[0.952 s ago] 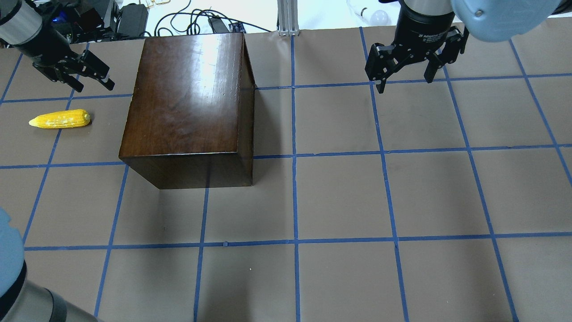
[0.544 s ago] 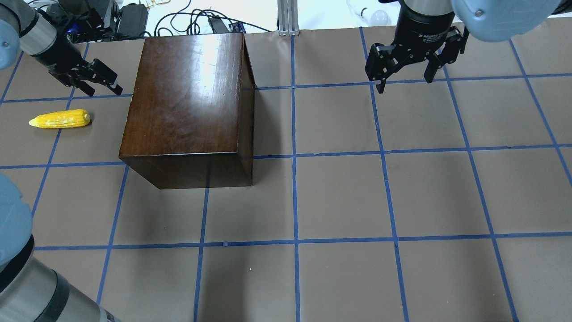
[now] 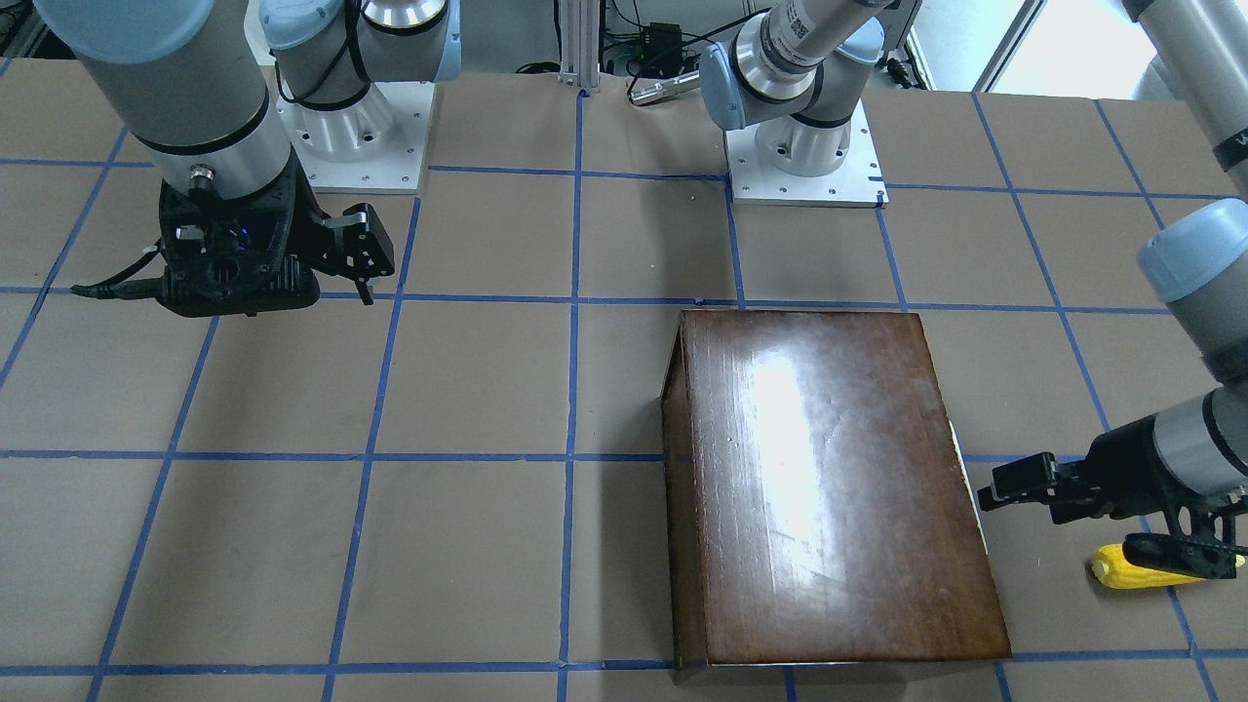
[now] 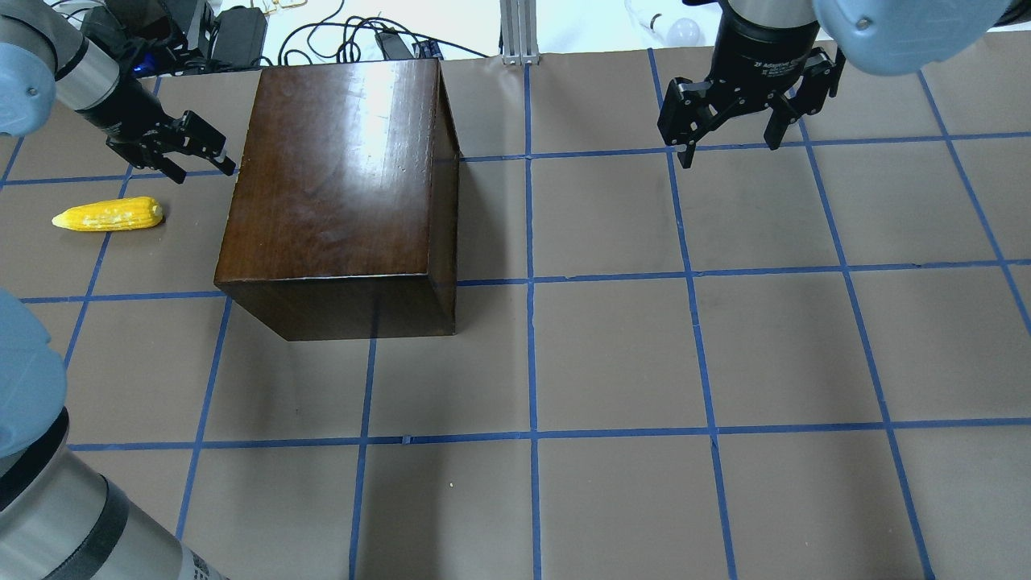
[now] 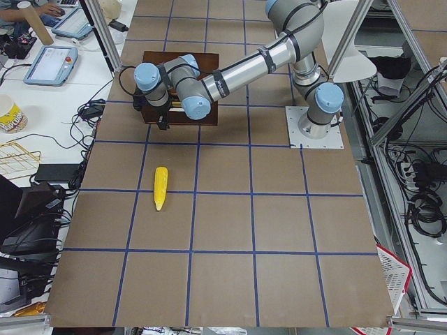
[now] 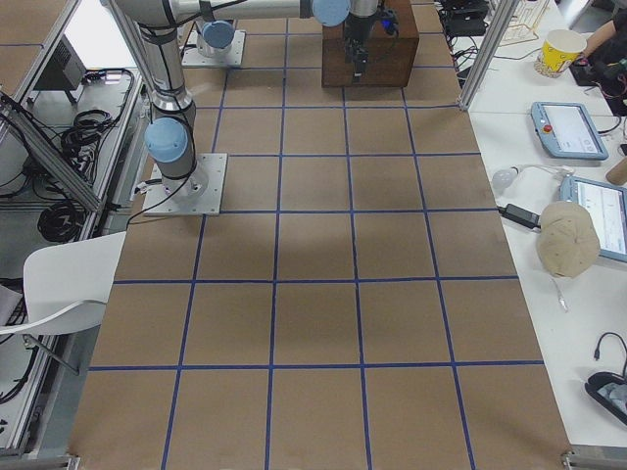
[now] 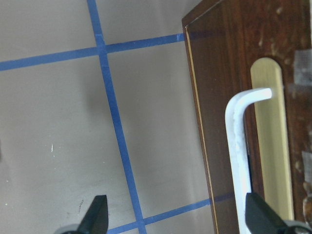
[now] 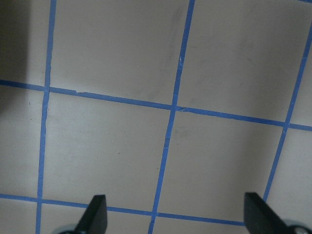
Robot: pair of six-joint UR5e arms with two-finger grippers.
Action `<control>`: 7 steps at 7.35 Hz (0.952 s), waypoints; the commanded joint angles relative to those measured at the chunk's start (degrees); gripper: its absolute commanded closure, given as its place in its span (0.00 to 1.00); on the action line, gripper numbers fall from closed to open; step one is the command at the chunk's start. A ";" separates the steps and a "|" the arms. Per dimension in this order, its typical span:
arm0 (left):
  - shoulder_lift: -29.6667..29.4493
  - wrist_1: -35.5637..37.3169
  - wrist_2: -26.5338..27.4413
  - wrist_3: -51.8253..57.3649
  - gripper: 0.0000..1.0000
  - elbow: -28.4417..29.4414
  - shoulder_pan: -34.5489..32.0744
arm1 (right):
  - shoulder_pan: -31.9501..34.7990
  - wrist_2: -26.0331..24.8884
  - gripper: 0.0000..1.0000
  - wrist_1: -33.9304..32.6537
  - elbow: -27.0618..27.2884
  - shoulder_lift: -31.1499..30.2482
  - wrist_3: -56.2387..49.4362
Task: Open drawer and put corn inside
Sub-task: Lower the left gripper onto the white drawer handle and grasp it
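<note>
The glossy dark brown box (image 4: 338, 177) stands left of the table's middle. Its drawer is shut. In the left wrist view the dark drawer front (image 7: 219, 97) carries a white handle (image 7: 239, 146) over a brass plate. The yellow corn (image 4: 109, 215) lies on the table left of the box, and it also shows in the exterior left view (image 5: 160, 187). My left gripper (image 4: 197, 157) is open and empty, close to the box's left face, beyond the corn. Its wrist camera partly hides the corn (image 3: 1121, 575) in the front-facing view. My right gripper (image 4: 729, 149) is open and empty at the back right.
Brown table with a blue tape grid (image 4: 532, 435). Cables and power bricks (image 4: 242, 32) lie along the back edge, with an aluminium post (image 4: 519, 32) and a light bulb (image 4: 685, 31). Arm bases (image 3: 804, 146) stand on the robot's side.
My left gripper has moved right, towards the box's left face, and stays open. The right gripper, the corn and the box have not moved.
</note>
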 commanded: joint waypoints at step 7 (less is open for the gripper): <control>-1.15 0.07 -3.28 -0.21 0.00 -2.05 -0.01 | 0.00 0.00 0.00 0.00 0.00 0.00 -0.08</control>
